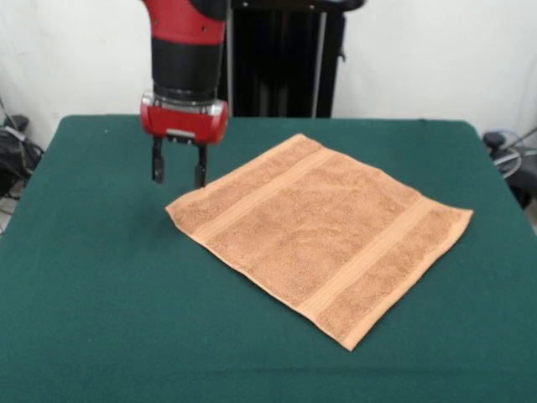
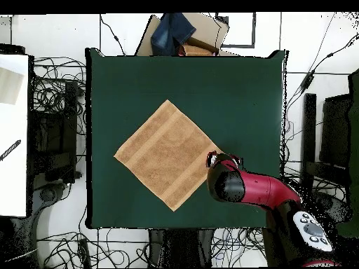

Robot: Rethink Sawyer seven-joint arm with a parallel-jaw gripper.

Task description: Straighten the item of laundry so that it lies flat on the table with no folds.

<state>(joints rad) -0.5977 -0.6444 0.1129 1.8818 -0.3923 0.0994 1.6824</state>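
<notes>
From my station I see the towel [image 1: 321,230] lying spread on the table [image 1: 101,277], a little to the side of the middle. It is a small square of light orange-tan terry, with a soft looped pile, and it sits turned like a diamond against the table edges. Two flat woven bands cross it near two opposite edges; they look smoother than the rest. I see no folds in it; the corners are sharp and the edges run straight. The table is a large rectangle covered in plain dark green cloth like felt, matte and without pattern.

The gripper [image 1: 179,174] hangs from the red and black arm, just above the table, beside the towel corner that points to the left in the front view. Its two thin black fingers [image 1: 158,164] point down with a clear gap between them, and nothing is between them, so it is released. In the overhead view the arm's round head [image 2: 226,178] covers that corner of the towel [image 2: 167,154].
</notes>
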